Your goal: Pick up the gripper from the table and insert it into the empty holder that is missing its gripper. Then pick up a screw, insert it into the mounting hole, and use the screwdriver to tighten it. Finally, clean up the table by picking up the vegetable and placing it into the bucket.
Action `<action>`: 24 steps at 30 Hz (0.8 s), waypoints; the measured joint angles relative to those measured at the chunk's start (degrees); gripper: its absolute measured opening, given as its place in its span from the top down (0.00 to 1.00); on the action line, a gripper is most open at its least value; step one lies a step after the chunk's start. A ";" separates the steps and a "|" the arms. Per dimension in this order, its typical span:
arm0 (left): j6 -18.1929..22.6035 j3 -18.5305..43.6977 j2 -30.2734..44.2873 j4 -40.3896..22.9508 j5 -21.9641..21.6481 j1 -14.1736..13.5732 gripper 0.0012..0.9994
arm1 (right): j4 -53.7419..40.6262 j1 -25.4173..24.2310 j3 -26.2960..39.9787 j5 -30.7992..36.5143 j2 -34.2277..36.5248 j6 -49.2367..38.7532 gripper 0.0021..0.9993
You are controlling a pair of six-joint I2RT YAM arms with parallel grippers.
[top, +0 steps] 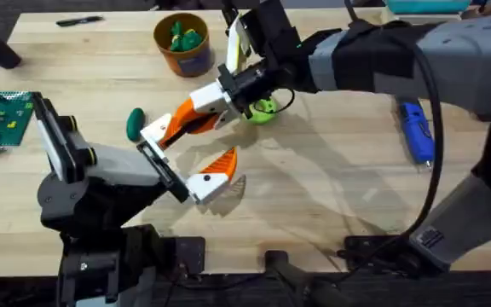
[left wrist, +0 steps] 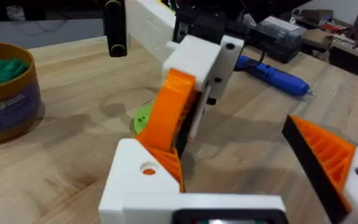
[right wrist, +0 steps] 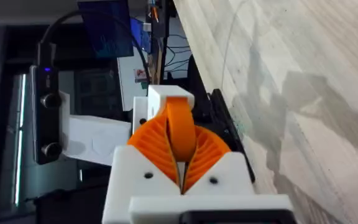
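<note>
right gripper (top: 196, 119) clamping small orange wedge fingertip (right wrist: 180, 134), seating it into left arm's white holder (left wrist: 143, 186) | left gripper (top: 196, 166) spread open | risk: tilt jamming wedge, slipping out

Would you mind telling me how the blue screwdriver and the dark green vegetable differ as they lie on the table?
The screwdriver is bright blue; the vegetable is dark green. The screwdriver is a long cylinder with a thin tip; the vegetable is a shorter smooth oval. The screwdriver lies at the right side of the table; the vegetable lies left of centre. Both rest on the table, held by nothing.
</note>
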 joint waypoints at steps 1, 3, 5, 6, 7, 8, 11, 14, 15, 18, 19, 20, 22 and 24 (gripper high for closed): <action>-0.02 0.02 0.00 0.00 0.05 0.00 0.01 | -0.07 0.00 0.00 0.00 0.02 0.00 1.00; -0.06 0.02 0.00 -0.05 0.25 0.10 0.01 | -0.13 0.00 0.00 0.00 0.00 0.00 1.00; -0.17 0.02 0.00 -0.09 0.42 0.22 0.01 | -0.16 0.00 0.00 0.00 0.02 0.00 1.00; -0.20 0.02 0.00 -0.11 0.42 0.22 0.01 | -0.17 0.00 0.00 0.00 0.02 0.00 1.00; -0.20 0.02 0.00 -0.11 0.44 0.22 0.01 | -0.20 0.00 0.00 0.00 0.01 0.00 1.00; -0.20 0.02 -0.02 -0.11 0.44 0.24 0.01 | -0.20 0.00 0.00 -0.02 0.00 0.00 1.00; -0.22 0.02 0.00 -0.13 0.48 0.24 0.01 | -0.20 0.00 0.00 -0.04 0.00 0.00 1.00; -0.20 0.02 -0.02 -0.16 0.50 0.24 0.01 | -0.22 0.00 0.00 -0.08 0.00 -0.02 1.00; -0.20 0.02 0.00 -0.16 0.50 0.24 0.01 | -0.22 0.00 0.00 -0.11 0.02 -0.02 1.00; -0.20 0.04 0.00 -0.16 0.55 0.24 0.01 | -0.24 0.00 0.00 -0.22 0.00 -0.07 1.00; -0.20 0.04 -0.01 -0.16 0.55 0.24 0.01 | -0.24 0.00 0.00 -0.24 0.01 -0.07 1.00; -0.20 0.04 0.00 -0.15 0.53 0.24 0.01 | -0.26 0.00 0.00 -0.24 0.01 -0.07 1.00; -0.20 0.04 0.00 -0.11 0.52 0.24 0.01 | -0.26 0.00 0.00 -0.24 0.00 -0.07 1.00; -0.20 0.04 -0.02 -0.09 0.52 0.24 0.01 | -0.26 0.00 0.00 -0.26 0.01 -0.07 1.00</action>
